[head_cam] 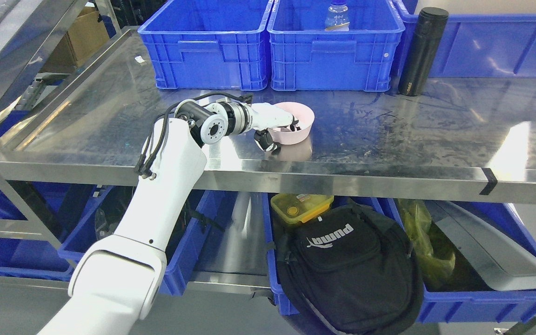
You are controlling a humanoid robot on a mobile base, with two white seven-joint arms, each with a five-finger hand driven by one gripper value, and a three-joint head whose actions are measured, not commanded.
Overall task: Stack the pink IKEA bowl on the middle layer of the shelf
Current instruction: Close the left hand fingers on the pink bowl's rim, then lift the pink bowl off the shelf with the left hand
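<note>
My left arm reaches in from the lower left and stretches across the steel shelf [389,135], and my left robot hand [278,126] is closed on the pink bowl [296,122]. Some fingers hook over the near rim into the bowl, and the thumb [266,141] presses against the outer wall below, so the rim is pinched between them. The pink bowl sits upright on the shelf surface, near its front edge and about in the middle, well in front of the blue crates [205,46] lined up along the back. A clear bottle [337,15] stands inside the second crate, and a black flask [422,51] stands upright on the shelf just right of those crates. On the level below, a black bag [349,267] and a yellow lidded box [301,208] rest in blue bins
</note>
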